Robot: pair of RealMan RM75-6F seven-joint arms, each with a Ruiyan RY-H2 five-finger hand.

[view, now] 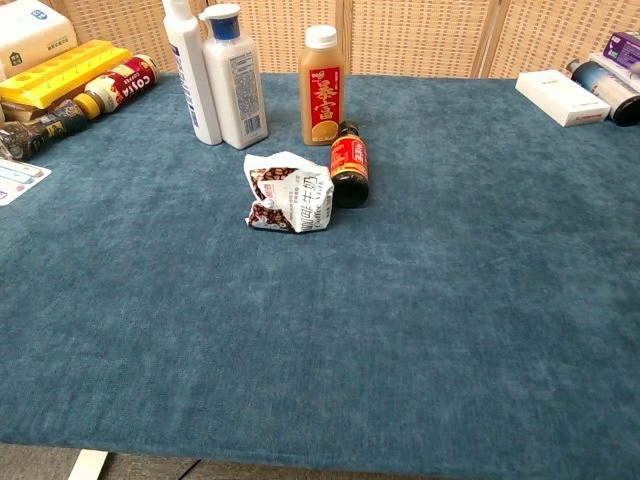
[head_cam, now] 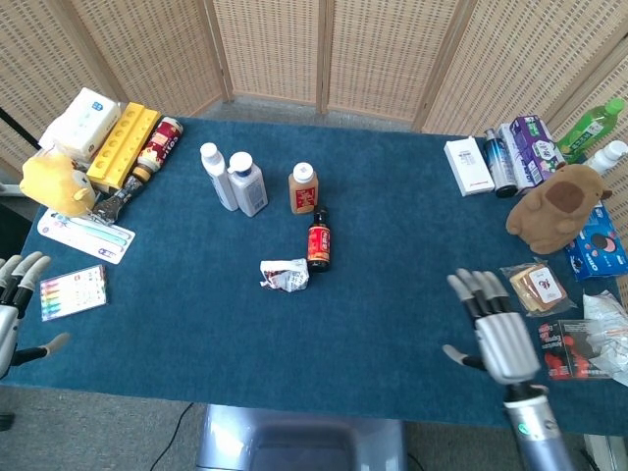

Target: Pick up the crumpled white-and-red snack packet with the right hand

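right fingers [head_cam: 478,287]: spread apart, extended toward the far edge, nothing in them
right hand [head_cam: 500,339]: over the table's near-right area, palm down, thumb out to its left; head view only
left fingers [head_cam: 22,273]: apart, empty
left hand [head_cam: 12,309]: at the table's near-left corner, mostly cut by the frame edge
snack packet [head_cam: 285,274]: crumpled, white with red print, lying near table centre, well apart from the right hand, toward the left of it
soy sauce bottle [head_cam: 318,239]: small dark bottle with red label, lying flat, its base just beside the packet's right side; cap points to the far edge
juice bottle [head_cam: 302,187]: upright, orange-brown, white cap, just beyond the dark bottle
white bottles [head_cam: 233,177]: two, upright, side by side, left of the juice bottle
table [head_cam: 392,255]: blue cloth
right edge: brown plush toy [head_cam: 555,204], wrapped snacks [head_cam: 535,287] beside the right hand
left edge: yellow plush [head_cam: 55,182], marker set [head_cam: 74,290]
far-left corner: yellow tray [head_cam: 123,145], tissue pack [head_cam: 80,122]
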